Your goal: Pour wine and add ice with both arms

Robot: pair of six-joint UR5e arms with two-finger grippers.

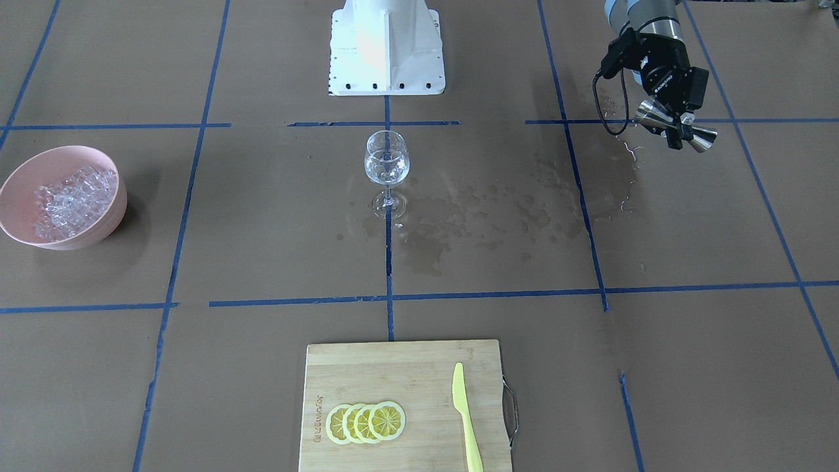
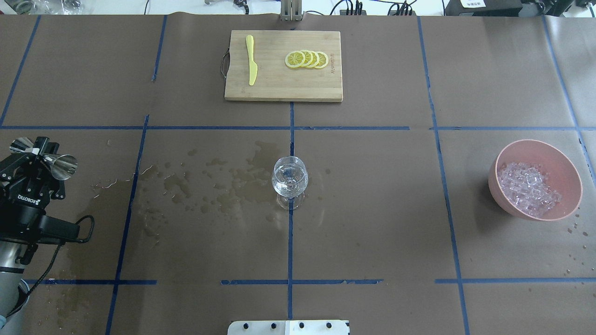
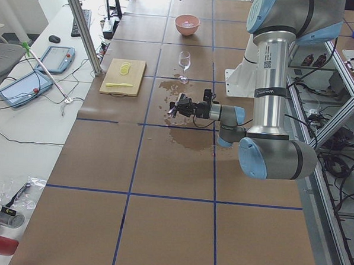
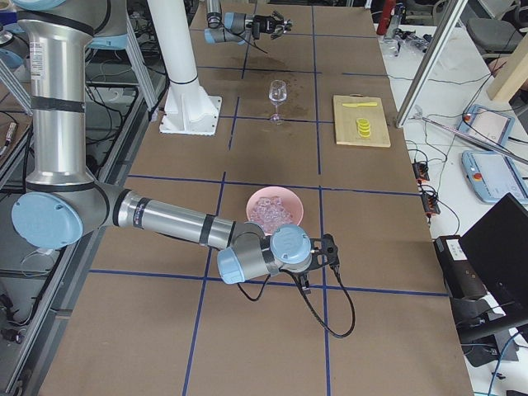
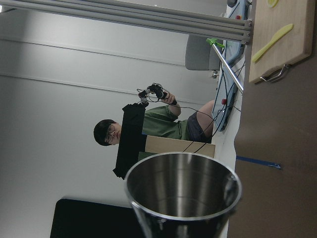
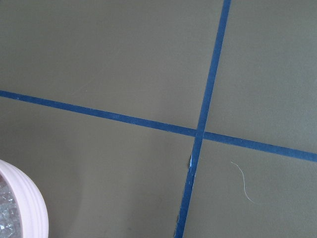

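Left gripper (image 1: 675, 126) clamped on a steel jigger (image 2: 63, 166), held sideways above the table's left end, well apart from the glass. Wine glass (image 1: 387, 164) upright at centre among wet stains (image 2: 242, 184), with a little clear wine (image 1: 385, 174) low inside. Ice (image 2: 528, 188) heaped in a pink bowl (image 2: 556, 160) at far right. Right gripper (image 4: 307, 280) low, just beside that bowl; fingers apart or together, impossible to tell.

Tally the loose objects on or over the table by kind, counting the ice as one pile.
wine glass: 1
pink bowl: 1
ice pile: 1
jigger: 1
cutting board: 1
yellow knife: 1
lemon slices: 4
Total: 10
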